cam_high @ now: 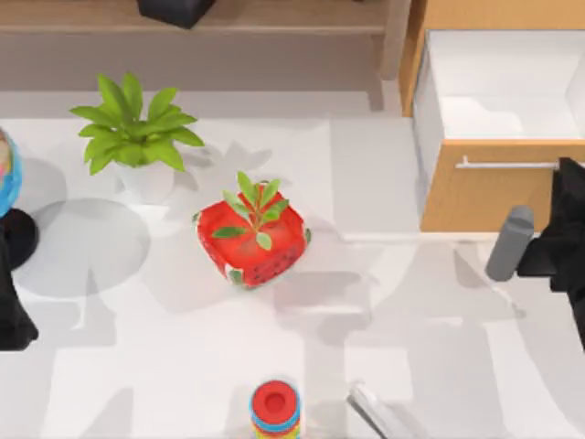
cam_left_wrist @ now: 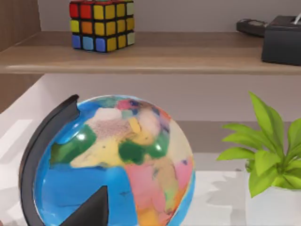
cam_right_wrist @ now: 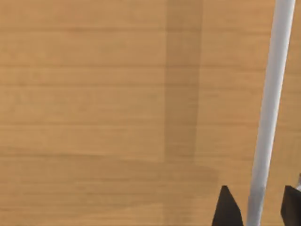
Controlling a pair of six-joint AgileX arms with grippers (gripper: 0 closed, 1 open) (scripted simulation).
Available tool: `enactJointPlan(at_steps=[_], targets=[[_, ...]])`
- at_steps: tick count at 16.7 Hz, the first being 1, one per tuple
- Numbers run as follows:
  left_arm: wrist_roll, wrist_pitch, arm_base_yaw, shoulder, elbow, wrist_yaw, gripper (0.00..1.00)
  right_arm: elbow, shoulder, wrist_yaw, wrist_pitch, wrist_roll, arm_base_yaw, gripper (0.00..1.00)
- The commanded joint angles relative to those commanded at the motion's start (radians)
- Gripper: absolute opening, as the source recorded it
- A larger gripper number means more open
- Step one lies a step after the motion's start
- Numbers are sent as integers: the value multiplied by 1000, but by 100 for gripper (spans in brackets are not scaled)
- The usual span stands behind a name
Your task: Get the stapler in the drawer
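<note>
While the stapler (cam_high: 382,413) lies far off, the right gripper (cam_right_wrist: 256,207) straddles the drawer (cam_high: 475,197) handle (cam_right_wrist: 270,113), fingers narrowly parted.

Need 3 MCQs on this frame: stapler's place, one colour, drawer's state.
1. Where does the stapler lie?
A. inside the drawer
B. on the table, right of the ring toy
C. on the shelf

2. The ring toy's top is:
A. red
B. green
C. black

3. The drawer is:
A. shut
B. pulled open
C. lifted out onto the table

Key:
1 B, the grey bar lies at the top view's bottom edge beside the rings.
2 A, its top disc is red.
3 B, its white inside shows; the right gripper has its fingers either side of the silver handle.

The left arm sits parked at the table's left by the globe.
</note>
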Motion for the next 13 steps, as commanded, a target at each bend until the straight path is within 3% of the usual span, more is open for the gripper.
enactJointPlan(at_steps=[6, 13], targets=[[0, 0, 0, 0, 0, 0, 100, 0, 0, 0, 0, 0, 0, 98], [0, 0, 0, 0, 0, 0, 100, 0, 0, 0, 0, 0, 0, 100]])
